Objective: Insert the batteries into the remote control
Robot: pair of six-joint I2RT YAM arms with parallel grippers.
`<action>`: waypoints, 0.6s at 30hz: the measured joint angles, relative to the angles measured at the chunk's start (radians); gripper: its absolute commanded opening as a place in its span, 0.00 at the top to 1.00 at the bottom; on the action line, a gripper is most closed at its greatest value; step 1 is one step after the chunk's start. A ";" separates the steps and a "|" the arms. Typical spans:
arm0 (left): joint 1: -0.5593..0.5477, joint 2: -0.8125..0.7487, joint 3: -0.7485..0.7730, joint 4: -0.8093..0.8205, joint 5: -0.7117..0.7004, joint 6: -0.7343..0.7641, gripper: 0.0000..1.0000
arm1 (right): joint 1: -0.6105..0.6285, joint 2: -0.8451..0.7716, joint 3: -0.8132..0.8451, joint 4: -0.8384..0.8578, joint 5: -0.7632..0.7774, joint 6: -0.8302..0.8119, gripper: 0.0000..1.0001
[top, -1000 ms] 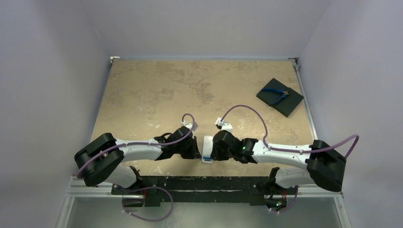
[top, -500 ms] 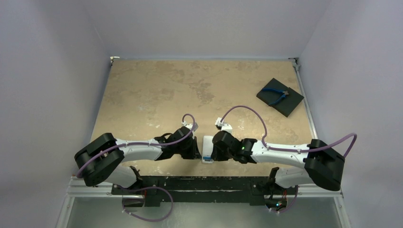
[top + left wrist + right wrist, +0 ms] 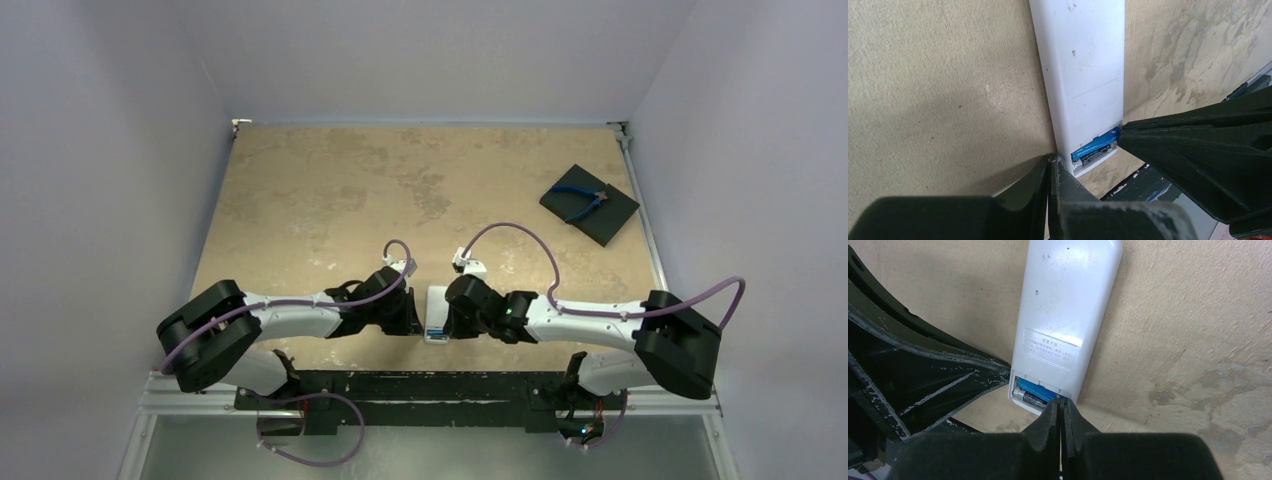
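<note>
Both arms reach low and inward over the bench (image 3: pixel 330 190), forearms almost level, meeting at the middle of its near edge. There the remote (image 3: pixel 437 305) lies back up, with both batteries (image 3: pixel 1034 392) seated in its open near end. The left hand (image 3: pixel 1050 167) is pinched shut and empty at the remote's near left corner. The right hand (image 3: pixel 1060 407) is closed too, tips at the batteries. Since a second ago the right elbow has slid slightly left, while hands and remote stay put.
</note>
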 measured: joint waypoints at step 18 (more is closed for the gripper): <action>-0.016 0.006 0.012 -0.012 -0.018 -0.003 0.98 | 0.031 0.092 0.095 -0.076 0.024 -0.103 1.00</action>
